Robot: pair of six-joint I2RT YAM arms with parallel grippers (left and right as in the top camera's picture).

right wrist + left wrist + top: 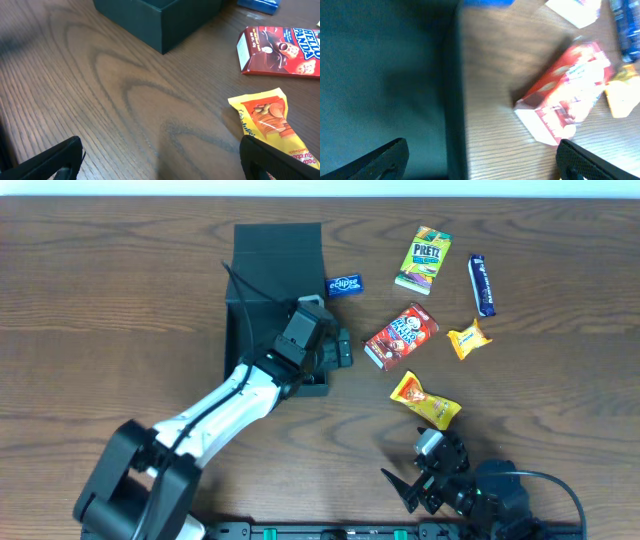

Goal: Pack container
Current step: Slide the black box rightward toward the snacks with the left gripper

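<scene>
The dark teal-black container (272, 275) stands open at the back left, its lid raised behind it. My left gripper (338, 352) is open and empty over the container's right front wall. In the left wrist view (480, 167) its fingers straddle that wall (455, 105), with the red Hello Panda box (565, 95) just to the right. My right gripper (415, 467) is open and empty near the front edge, and in the right wrist view (160, 165) it hangs low over bare wood. A yellow snack packet (270, 125) lies by its right finger.
Right of the container lie loose snacks. They are a blue Eclipse packet (343, 285), a green Pretz box (424, 260), a dark blue bar (482, 285), the red Hello Panda box (401, 335), a small orange packet (468, 338) and the yellow packet (425, 400).
</scene>
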